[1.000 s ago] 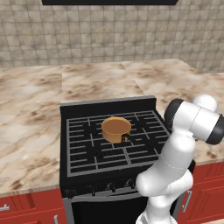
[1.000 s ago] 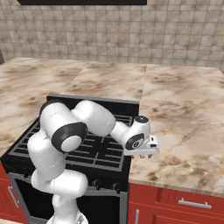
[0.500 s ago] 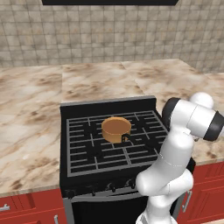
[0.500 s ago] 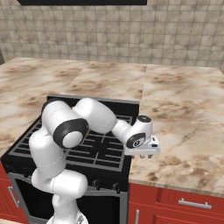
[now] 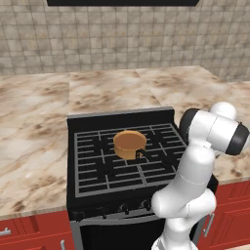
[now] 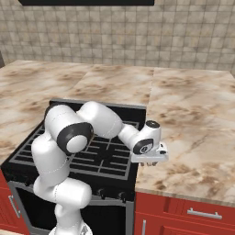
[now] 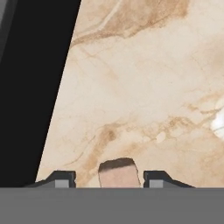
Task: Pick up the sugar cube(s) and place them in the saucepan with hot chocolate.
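The small round orange-tan saucepan [image 5: 129, 144] with a flat brown top sits at the centre of the left base frame, on the black grated stove [image 5: 93, 161]. In the hand view a small pale tan sugar cube [image 7: 119, 172] stands at the bottom centre, on the beige marbled stone desk [image 7: 144, 87], between the two dark tips of the jaws [image 7: 109, 178], which are spread apart and not touching it. In the right base view the white arm folds low, its hand [image 6: 149, 153] over the desk's edge just right of the stove.
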Robot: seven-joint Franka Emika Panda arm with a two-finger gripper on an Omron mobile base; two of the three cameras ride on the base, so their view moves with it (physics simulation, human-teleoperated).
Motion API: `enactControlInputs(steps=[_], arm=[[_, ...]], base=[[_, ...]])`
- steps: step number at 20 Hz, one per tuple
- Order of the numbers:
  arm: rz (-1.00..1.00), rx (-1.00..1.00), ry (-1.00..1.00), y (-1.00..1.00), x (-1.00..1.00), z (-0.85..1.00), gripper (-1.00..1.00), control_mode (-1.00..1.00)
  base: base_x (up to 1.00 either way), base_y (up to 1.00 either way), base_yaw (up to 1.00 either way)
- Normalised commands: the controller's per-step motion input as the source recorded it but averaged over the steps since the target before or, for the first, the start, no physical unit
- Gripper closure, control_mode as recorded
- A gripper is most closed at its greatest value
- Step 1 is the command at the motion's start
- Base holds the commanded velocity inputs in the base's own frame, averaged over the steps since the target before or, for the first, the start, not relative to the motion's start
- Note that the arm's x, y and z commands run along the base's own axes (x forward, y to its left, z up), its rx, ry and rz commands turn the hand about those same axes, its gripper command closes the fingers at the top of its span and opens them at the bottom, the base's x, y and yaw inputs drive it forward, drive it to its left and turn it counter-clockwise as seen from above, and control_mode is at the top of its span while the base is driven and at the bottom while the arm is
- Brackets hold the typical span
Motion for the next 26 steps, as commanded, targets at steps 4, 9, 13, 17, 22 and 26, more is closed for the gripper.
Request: enactControlInputs(steps=[4, 9, 13, 17, 22, 26], arm=[[0.02, 0.0, 0.0, 0.0, 0.0, 0.0, 1.0, -1.0], [0.0, 0.0, 0.0, 0.0, 0.0, 0.0, 1.0, -1.0], [0.0, 0.0, 0.0, 0.0, -0.19, 0.02, 1.0, -1.0], [-0.02, -0.01, -0.21, 0.33, -0.38, 0.71, 1.0, -1.0], [-0.04, 0.01, -0.25, 0.56, -0.45, 1.0, 1.0, -1.0], [-0.05, 0.01, -0.17, 0.79, -0.39, 1.0, 1.0, -1.0]], base=[[0.0, 0.0, 0.0], [0.0, 0.0, 0.0], [0.0, 0.0, 0.0], [0.0, 0.0, 0.0], [0.0, 0.0, 0.0], [0.0, 0.0, 0.0]])
